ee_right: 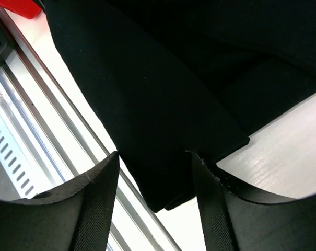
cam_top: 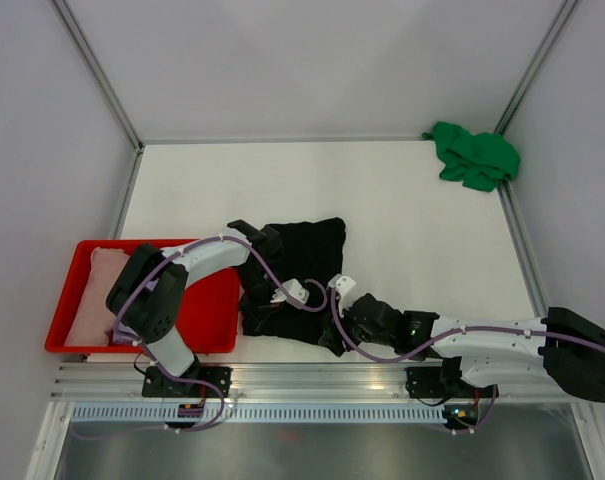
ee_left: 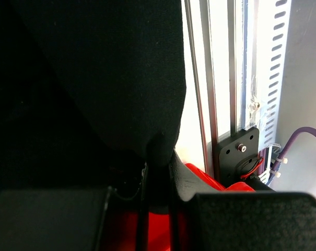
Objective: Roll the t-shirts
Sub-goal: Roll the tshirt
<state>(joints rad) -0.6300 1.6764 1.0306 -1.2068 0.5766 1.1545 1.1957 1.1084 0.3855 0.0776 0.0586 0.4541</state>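
Your left hand (ee_left: pixel 159 168) pinches the black tee (cam_top: pixel 307 255), your right hand (ee_right: pixel 152 162) gapes around its edge; rolling looks barely begun. The pink tee (cam_top: pixel 97 295) lies in the tray (cam_top: pixel 212 315); the green tee (cam_top: pixel 472 155) is crumpled.

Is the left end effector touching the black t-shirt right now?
Touching. The left wrist view shows the left end effector closed on a fold of the black t-shirt, cloth bunched in its grip.

Top cam overhead, wrist cams close-up, all share black tee (cam_top: pixel 312 240)
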